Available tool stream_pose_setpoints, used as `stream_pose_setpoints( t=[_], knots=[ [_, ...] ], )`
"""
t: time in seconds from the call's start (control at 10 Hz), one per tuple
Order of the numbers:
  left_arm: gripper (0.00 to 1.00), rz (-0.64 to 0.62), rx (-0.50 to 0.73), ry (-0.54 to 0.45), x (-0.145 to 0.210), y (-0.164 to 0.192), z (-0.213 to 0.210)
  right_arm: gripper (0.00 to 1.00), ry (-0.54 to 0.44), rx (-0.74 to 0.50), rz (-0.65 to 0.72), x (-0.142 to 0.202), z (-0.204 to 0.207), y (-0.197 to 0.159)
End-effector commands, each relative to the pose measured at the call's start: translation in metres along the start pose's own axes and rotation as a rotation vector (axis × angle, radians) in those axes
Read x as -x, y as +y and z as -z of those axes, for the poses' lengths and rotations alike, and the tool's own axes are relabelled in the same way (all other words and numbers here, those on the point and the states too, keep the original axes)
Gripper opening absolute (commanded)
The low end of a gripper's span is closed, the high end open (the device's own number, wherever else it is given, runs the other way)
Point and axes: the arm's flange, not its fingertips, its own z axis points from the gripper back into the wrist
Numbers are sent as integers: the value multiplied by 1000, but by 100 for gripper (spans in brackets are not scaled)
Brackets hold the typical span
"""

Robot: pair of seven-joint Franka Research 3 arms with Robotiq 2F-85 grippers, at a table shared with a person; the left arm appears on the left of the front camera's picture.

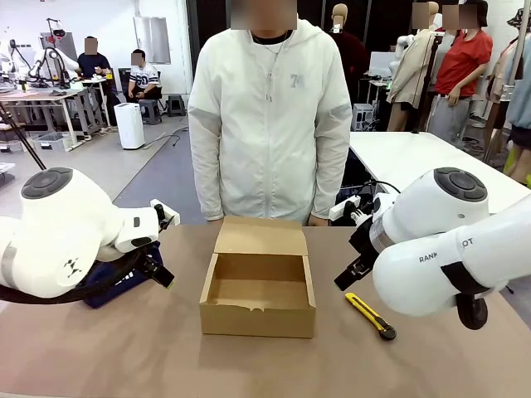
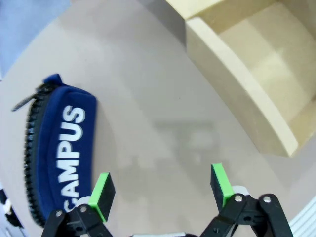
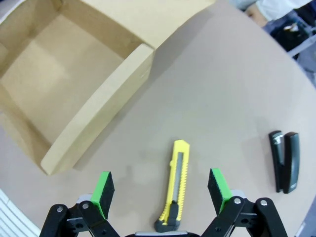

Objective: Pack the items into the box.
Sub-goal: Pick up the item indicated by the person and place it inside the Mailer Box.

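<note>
Evidently left fingers [image 2: 101, 192] and right fingers [image 3: 102, 190] wide apart, empty

Your left arm [image 1: 62, 236] comes in low, wrist bent fwd, so the left end effector [image 2: 162, 187] points down at an angle. Jaws wide apart, green pads [image 2: 102, 191] facing each other w/ nothing gripped. Your right arm [image 1: 452, 253] sits approx. mirrored. The right end effector [image 3: 160, 188] is also tilted down, fingers [image 3: 218, 186] fully spread, empty. Both hover, no contact.
</note>
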Motion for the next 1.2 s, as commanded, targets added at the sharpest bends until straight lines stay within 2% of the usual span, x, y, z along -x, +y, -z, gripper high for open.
stream_pose_setpoints(
  t=[0.0, 0.1, 0.2, 0.3, 0.4, 0.5, 0.6, 0.8, 0.9, 1.0, 1.1],
  knots=[
    [100, -61, 114, 99, 12, -2, -31, 100, 55, -120, 9, -6, -35, -14],
    [100, -297, 181, 132, 10, -4, -58, 100, 80, -229, 64, -9, -59, -26],
    [100, -418, 327, 106, 17, 1, -93, 100, 97, -328, 243, -12, -96, -37],
    [100, -483, 463, 53, 26, 17, -126, 100, 52, -457, 295, -5, -135, -53],
    [100, -556, 644, -67, 46, 40, -164, 100, -21, -614, 369, 11, -178, -69],
    [100, -678, 736, -254, 70, 71, -203, 100, -137, -680, 445, 32, -215, -90],
    [100, -812, 809, -417, 111, 112, -235, 100, -268, -737, 563, 68, -241, -122],
    [100, -1051, 777, -649, 203, 172, -262, 100, -471, -766, 821, 152, -261, -188],
    [100, -1146, 778, -739, 250, 190, -265, 100, -532, -809, 980, 194, -257, -217],
    [100, -1195, 807, -806, 284, 200, -261, 100, -550, -853, 1109, 224, -244, -236],
    [100, -1217, 813, -819, 301, 205, -246, 100, -534, -895, 1207, 242, -223, -250]
  ],
)
